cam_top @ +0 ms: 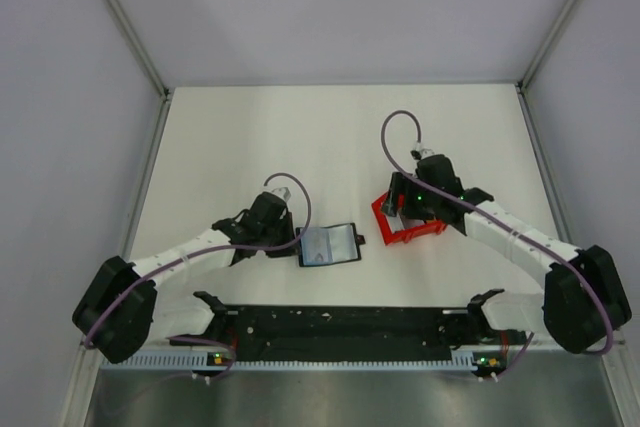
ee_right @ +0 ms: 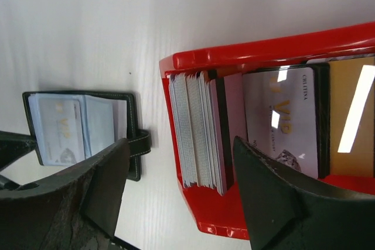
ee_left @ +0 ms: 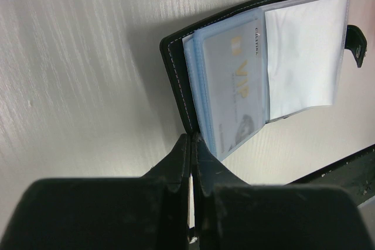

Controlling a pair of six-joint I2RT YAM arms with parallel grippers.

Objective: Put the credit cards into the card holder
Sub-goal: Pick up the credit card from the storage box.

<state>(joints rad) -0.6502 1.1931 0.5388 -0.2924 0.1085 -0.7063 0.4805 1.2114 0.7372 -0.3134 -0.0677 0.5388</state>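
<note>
The card holder [cam_top: 329,244] lies open on the white bench [cam_top: 330,137] at the centre of the overhead view, black cover down and clear, pale blue sleeves facing up. In the left wrist view it fills the upper right of the frame. A pale card marked "VIP" [ee_left: 234,80] shows through one sleeve, with a blank white panel beside it. The closing tab [ee_left: 355,45] juts from the holder's right edge.

The other credit cards [ee_right: 196,133] sit in the red tray [ee_right: 263,48], right of the holder and apart from it. A thick stack stands on edge against the tray's left wall. Next to it more cards lie flat: a dark-bordered one marked "VIP" [ee_right: 281,118] and a tan one [ee_right: 351,115] at the frame's right edge.

Your left jaws are clenched, the two fingers [ee_left: 176,168] pressed together with no gap. Their tips are at the lower left corner of the holder's cover, and you cannot tell whether they pinch its edge. Your right jaws are released and spread wide at the tray. In the right wrist view one finger [ee_right: 111,185] shows left of the tray's wall and the other [ee_right: 275,203] over the flat cards, with the upright stack between them.

Overhead, your left arm [cam_top: 170,257] reaches in from the lower left and your right arm [cam_top: 520,237] from the lower right. A black rail [cam_top: 340,322] runs along the bench's near edge.
</note>
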